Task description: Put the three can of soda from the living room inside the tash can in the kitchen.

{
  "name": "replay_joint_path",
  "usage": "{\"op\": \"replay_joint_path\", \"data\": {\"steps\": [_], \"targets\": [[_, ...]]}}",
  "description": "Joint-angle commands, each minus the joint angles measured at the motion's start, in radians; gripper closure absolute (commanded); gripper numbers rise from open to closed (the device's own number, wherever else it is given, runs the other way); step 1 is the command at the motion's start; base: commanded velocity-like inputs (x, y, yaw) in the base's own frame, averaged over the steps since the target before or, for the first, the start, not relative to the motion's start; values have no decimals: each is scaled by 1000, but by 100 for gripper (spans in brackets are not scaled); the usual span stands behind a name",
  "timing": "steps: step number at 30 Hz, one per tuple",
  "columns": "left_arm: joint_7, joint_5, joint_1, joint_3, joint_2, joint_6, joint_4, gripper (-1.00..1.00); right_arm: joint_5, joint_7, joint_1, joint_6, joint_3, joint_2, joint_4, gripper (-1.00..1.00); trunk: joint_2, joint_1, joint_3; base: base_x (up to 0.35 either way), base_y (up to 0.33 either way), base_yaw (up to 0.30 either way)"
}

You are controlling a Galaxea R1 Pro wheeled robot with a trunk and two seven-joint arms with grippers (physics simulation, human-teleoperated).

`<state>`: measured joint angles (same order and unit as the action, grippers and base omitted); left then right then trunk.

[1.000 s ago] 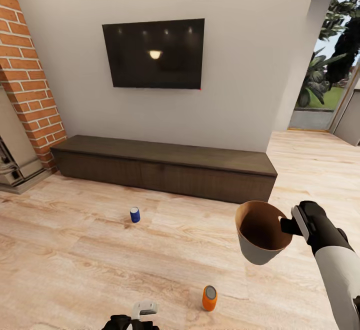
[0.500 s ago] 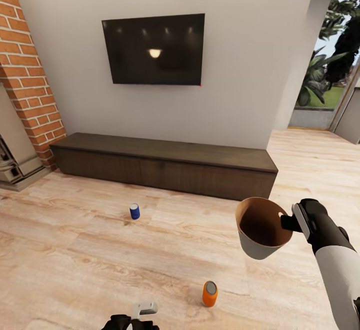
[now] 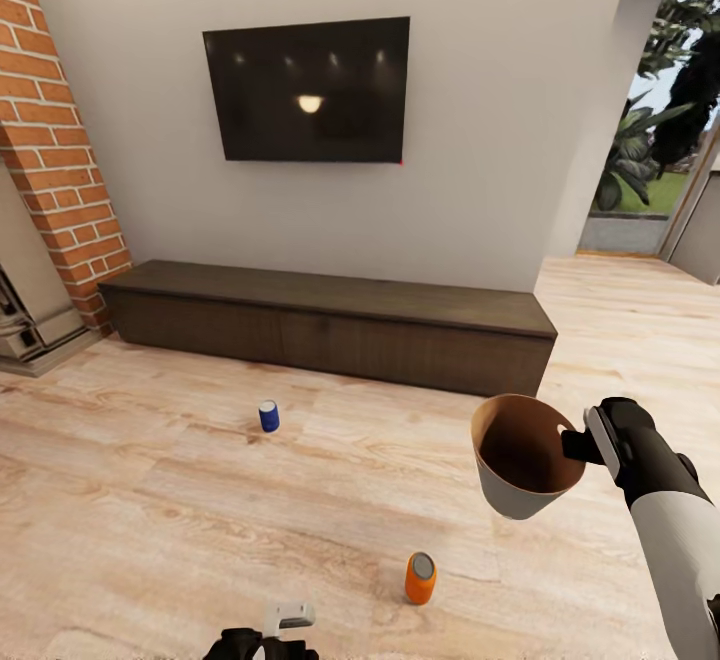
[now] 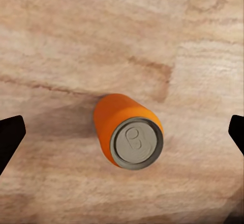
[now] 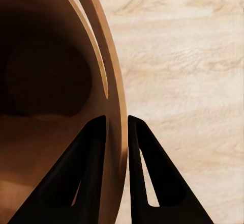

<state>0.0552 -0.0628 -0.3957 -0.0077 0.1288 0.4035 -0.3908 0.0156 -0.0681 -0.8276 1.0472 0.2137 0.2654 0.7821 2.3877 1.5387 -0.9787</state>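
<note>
While right hand [image 3: 590, 445] pinches bin [image 3: 520, 460] rim aloft, left hand [image 4: 122, 132] hangs spread over upright orange can [image 4: 128, 131] on floor; blue can [image 3: 268, 416] near cabinet [image 3: 330, 325]. Step: collecting. Next: descend, close.

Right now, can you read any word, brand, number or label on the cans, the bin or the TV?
None can be read.
Orange soda can: plain side; lid shows only an embossed tab.
Dark blue soda can: too small to tell.
Trash can: unmarked.
TV: black, reflected lights only.
</note>
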Motion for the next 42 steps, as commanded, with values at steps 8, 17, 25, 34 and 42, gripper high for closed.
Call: {"op": "replay_joint_path", "data": {"steps": [8,17,25,34,42], "targets": [[0,0,0,0,1,0,-2,-100,-10,4,-1,0,0,0,0,100,56,31,-25,0,0,0],[1,1,0,0,4,1,2,-100,-11,4,-1,0,0,0,1,100,113,62,-54,0,0,0],[-10,3,0,0,18,8,7,-100,-10,3,-1,0,-1,0,0,100,113,62,-54,0,0,0],[-11,3,0,-1,23,9,7,-100,-16,4,-1,0,-2,0,0,100,113,62,-54,0,0,0],[-6,3,0,-1,23,9,7,-100,-17,3,-1,0,-2,0,0,100,113,62,-54,0,0,-52]]}}
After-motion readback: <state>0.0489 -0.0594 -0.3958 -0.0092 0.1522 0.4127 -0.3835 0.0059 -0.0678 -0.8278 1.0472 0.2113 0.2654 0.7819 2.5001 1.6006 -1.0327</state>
